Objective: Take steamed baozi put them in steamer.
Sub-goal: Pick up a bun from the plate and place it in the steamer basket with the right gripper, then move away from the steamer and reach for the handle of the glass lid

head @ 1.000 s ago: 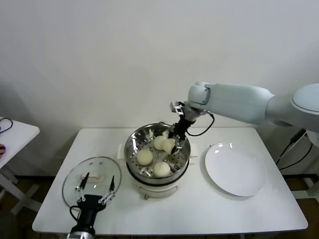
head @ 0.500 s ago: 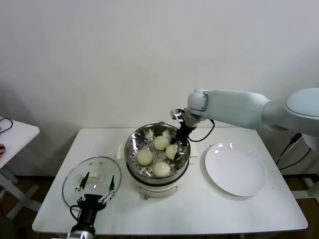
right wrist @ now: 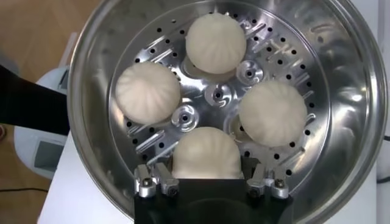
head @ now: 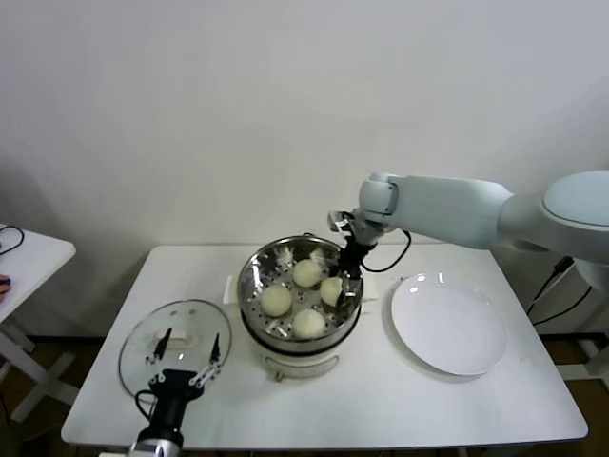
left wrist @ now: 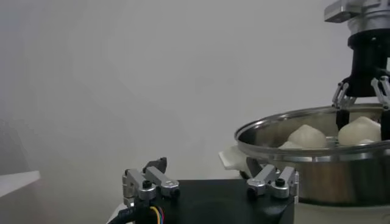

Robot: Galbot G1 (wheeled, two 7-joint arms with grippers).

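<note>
A white counter (head: 381, 400) carries everything. The largest thing on it is the steamer (head: 300, 297), a shiny steel pot with a perforated tray on a white base, standing near the middle of the counter. To the robot's right of it lies a flat white plate (head: 449, 324), apart from the steamer. To the robot's left of the steamer a round glass lid (head: 175, 343) lies flat on the counter.

The right arm reaches in from the right side and bends down over the steamer's far right rim. The right claw (head: 344, 282) is inside the pot, its fingers spread on either side of one steamed baozi (head: 330, 290) that sits on the tray at the pot's right side; the right wrist view shows this bun (right wrist: 206, 159) between the two fingertips, and whether they touch it cannot be told.

All four steamed baozi are in the steamer, resting on the perforated tray around its centre: one at the far side (head: 306, 273), one at the left (head: 277, 301), one at the near side (head: 308, 324) and the one at the claw. They sit close together; whether any touch cannot be told.

The left claw (head: 183, 364) is held level, well above the counter, at the front left edge of the counter, over the near rim of the glass lid, fingers spread and holding nothing
</note>
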